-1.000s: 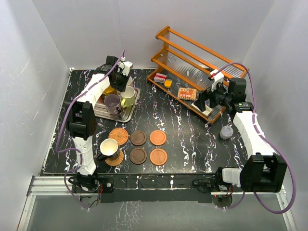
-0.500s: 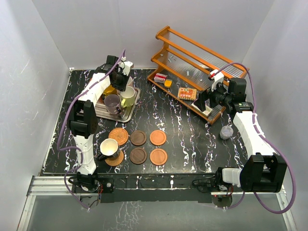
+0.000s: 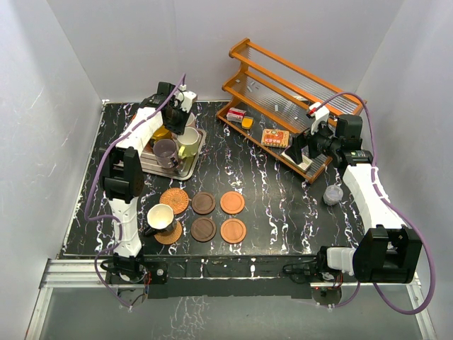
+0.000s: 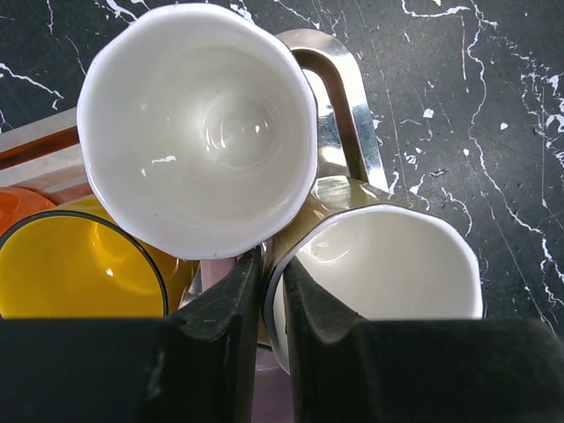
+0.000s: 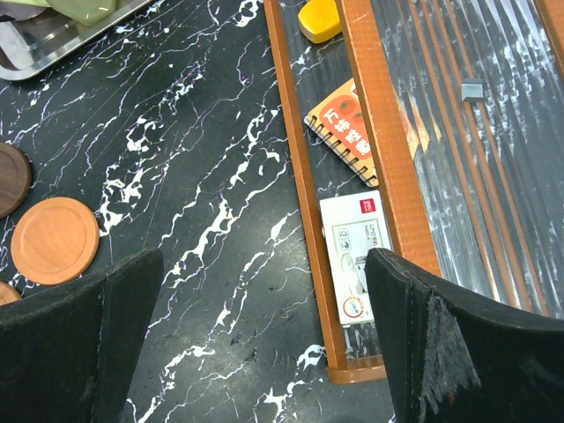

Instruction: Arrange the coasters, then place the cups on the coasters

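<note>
L gripper [image 4: 270,280]: jaws nearly together, only a thin slit between them. It hangs over the mugs in the metal tray [image 4: 339,97]. Rim of the pale yellow-green mug [image 4: 388,264] runs through the slit, w/ one finger outside the wall and the other inside the bowl. Firm pinch or not: cannot tell. Cream-pink mug [image 4: 198,123] sits just beyond the fingertips.

R gripper [image 5: 264,269]: released, jaws wide, nothing in them. Well to the right of the tray, above the low front rail of the wooden rack [image 5: 379,106].

Mugs in tray are upright, mouths up, incl. yellow mug [image 4: 70,273], orange mug [image 4: 18,207], lilac mug [image 3: 166,150]. Dark-handled mug [image 3: 161,215] stands upright on a woven coaster [image 3: 170,236] on the near side of the tray, handle pointing away from tray, to near-left. Other coasters [image 3: 204,203] lie flat beside it; all six form 2 rows x 3.

Writing: orange spiral notebook [image 5: 352,128] on rack has white CJK chars, not legible. White box [image 5: 357,256] has a small red logo, too small to read
</note>
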Robot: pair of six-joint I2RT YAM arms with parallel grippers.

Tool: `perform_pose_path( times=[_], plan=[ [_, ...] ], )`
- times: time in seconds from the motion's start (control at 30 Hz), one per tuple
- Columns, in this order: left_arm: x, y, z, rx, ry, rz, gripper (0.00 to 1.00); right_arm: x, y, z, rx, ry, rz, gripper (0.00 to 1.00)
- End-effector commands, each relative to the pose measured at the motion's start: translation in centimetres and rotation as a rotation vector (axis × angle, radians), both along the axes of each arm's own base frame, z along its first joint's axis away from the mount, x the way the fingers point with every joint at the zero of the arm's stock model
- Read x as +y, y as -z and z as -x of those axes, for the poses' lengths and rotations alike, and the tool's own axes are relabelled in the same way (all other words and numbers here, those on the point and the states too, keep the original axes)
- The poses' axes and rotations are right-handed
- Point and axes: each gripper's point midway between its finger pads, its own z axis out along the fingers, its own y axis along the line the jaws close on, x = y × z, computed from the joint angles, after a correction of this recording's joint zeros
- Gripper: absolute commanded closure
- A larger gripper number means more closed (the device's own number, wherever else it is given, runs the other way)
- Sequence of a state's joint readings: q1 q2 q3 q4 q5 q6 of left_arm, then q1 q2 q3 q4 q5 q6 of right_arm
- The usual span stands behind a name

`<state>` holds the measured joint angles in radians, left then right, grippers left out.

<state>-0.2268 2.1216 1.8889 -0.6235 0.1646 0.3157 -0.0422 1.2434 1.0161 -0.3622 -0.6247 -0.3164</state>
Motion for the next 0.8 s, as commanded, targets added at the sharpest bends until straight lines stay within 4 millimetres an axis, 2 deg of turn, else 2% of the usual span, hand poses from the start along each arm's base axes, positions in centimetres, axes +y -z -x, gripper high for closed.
perform_pose_path(
  times=[0.0,0.2,0.27,0.53,0.63,0.77],
  plan=[
    [-0.8,-0.5,0.2,0.006,0.023,0.008,0.88,-0.2,-0.7,-0.7,-0.059,-0.005,0.011,0.02],
    [-1.4,-1.7,0.1,-0.012,0.041,0.039,1.00,-0.2,-0.6,-0.7,-0.058,-0.005,0.011,0.02],
    [-1.9,-2.6,0.4,-0.019,0.060,0.067,1.00,-0.3,-0.6,-0.7,-0.058,-0.004,0.012,0.02],
    [-3.4,-8.9,2.2,-0.111,0.147,0.169,1.00,-0.3,-0.5,-0.7,-0.055,-0.005,0.012,0.02],
    [-3.8,-11.0,3.6,-0.135,0.187,0.195,1.00,-0.3,-0.5,-0.8,-0.056,-0.003,0.013,0.02],
    [-4.1,-13.0,6.0,-0.138,0.239,0.231,1.00,-0.3,-0.4,-0.7,-0.054,-0.006,0.011,0.02]
  ],
)
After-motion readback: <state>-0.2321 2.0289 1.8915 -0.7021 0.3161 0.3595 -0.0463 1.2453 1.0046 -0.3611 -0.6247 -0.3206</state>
